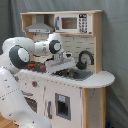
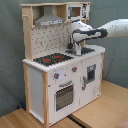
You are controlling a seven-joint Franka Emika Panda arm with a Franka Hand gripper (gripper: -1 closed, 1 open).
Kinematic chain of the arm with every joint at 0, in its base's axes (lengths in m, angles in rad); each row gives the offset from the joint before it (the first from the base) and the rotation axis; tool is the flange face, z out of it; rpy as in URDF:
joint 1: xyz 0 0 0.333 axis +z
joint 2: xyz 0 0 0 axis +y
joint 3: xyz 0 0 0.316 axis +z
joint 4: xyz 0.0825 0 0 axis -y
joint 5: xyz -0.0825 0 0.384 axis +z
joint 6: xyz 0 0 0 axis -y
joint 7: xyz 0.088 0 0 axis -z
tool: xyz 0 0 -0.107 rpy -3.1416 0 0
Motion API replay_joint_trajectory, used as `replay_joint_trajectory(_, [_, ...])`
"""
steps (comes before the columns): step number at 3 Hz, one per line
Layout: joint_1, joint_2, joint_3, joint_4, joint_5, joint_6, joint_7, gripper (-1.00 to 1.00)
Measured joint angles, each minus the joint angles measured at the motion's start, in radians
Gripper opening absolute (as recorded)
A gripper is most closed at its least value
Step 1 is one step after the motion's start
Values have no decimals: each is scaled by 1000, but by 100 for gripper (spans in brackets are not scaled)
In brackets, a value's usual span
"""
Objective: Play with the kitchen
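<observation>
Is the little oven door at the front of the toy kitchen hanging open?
No, in the second exterior view the oven door sits shut, flush with the kitchen front.

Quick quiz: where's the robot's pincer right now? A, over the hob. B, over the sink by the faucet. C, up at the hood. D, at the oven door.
B: in both exterior views the pincer hangs over the sink, close to the black faucet.

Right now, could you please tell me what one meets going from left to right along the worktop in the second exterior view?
Hob → faucet → gripper over the sink area → the worktop's rounded end.
</observation>
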Motion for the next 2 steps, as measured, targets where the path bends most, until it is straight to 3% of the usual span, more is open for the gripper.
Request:
replay_joint_trajectory(1, [0,0,2,0,0,-2,0,-100])
replay_joint_trajectory(2, [0,27,-7,50,2,-81,0,-100])
